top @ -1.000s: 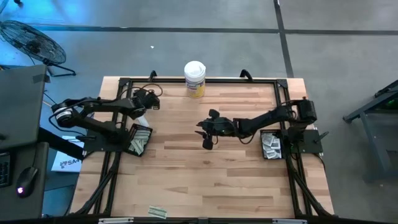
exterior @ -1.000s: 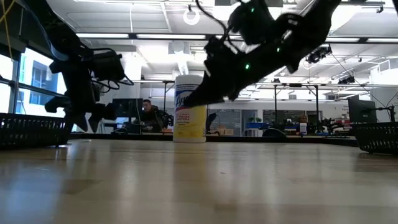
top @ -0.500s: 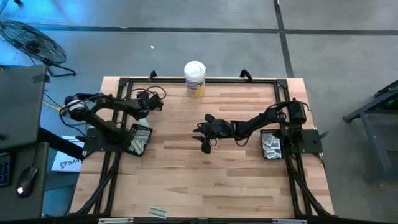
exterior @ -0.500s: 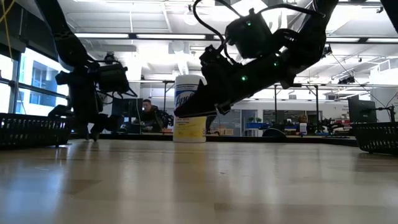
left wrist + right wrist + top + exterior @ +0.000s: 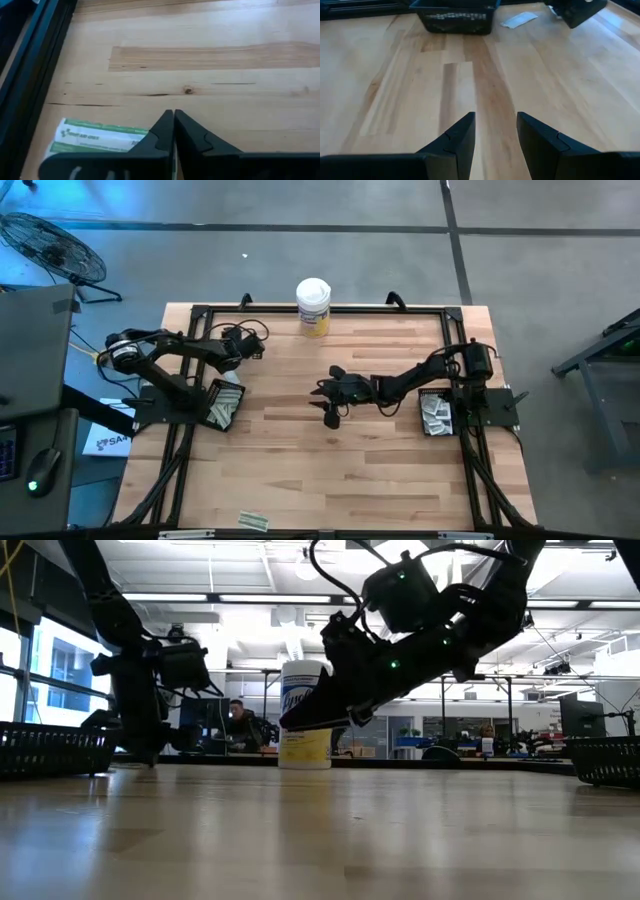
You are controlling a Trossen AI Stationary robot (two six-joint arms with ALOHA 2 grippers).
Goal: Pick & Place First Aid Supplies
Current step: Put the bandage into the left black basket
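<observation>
One first aid packet (image 5: pixel 95 137), a green-and-white strip, lies flat on the table by the left basket (image 5: pixel 222 402). The right wrist view also shows this packet (image 5: pixel 519 20). My left gripper (image 5: pixel 173 116) is shut low over the packet's end and points steeply down. That end is hidden behind one finger (image 5: pixel 150 142). My right gripper (image 5: pixel 495 131) hangs open over the bare middle of the table, with nothing between its fingers. In the high view the left gripper (image 5: pixel 236 356) is at the far left and the right gripper (image 5: pixel 326 395) at the centre. My left gripper comes slanting down over the packet's end (image 5: pixel 131 145), where the packet runs behind one finger. I cannot tell whether the fingers touch or pinch it. The rest of the packet lies flat on the table.
The left basket and the right basket (image 5: pixel 436 415) both hold packets. A white-lidded yellow canister (image 5: pixel 313 306) stands at the far edge. Another packet (image 5: pixel 253 521) lies at the near edge. A black frame (image 5: pixel 300 310) runs round the table.
My left gripper has come down toward the table beside the left basket and has shut. My right gripper has sunk a little over the table's middle and tipped further down, staying open.
</observation>
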